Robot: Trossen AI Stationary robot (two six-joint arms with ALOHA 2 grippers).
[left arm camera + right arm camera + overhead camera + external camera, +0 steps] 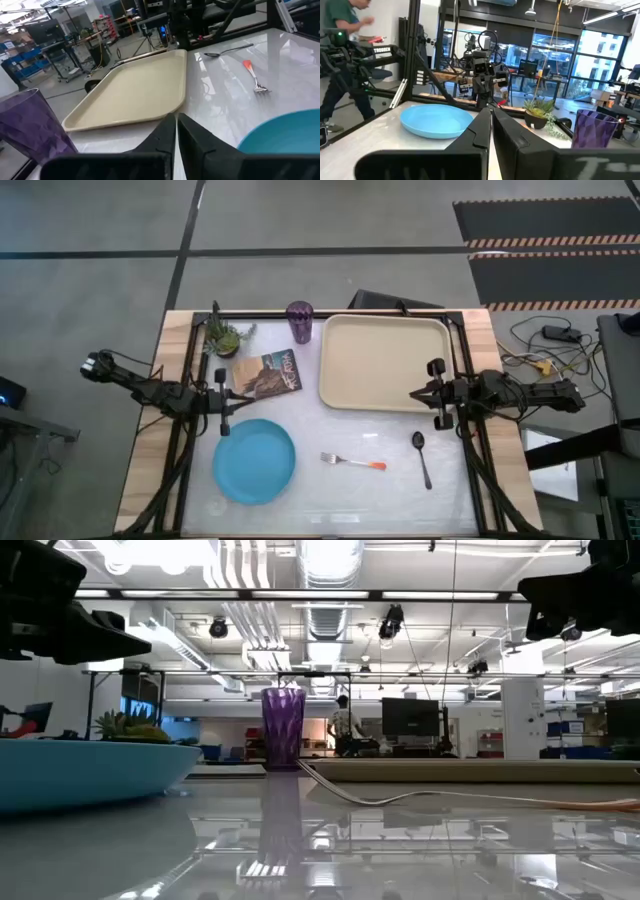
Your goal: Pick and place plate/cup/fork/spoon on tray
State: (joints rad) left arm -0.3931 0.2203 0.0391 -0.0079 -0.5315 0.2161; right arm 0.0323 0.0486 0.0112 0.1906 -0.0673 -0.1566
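White "TROSSEN" lettering shows only in the right wrist view, where a person [342, 55] passes. Both jaws are closed and empty. The tray [385, 362] lies empty; plate [254, 461] at seven o'clock.

Table [400, 480], glossy white top: tray [384, 362] far right; cup [300, 322], potted plant [224, 337], picture book [267, 373] far left; plate [254, 460], fork [352, 462], spoon [421, 455] near.

Grey concrete floor [90, 300] with dark seams surrounds the table; striped hazard mats [545, 240] lie far right. Ceiling ducts [330, 570] and bright lamps hang overhead, monitors [410, 718] dark beyond.
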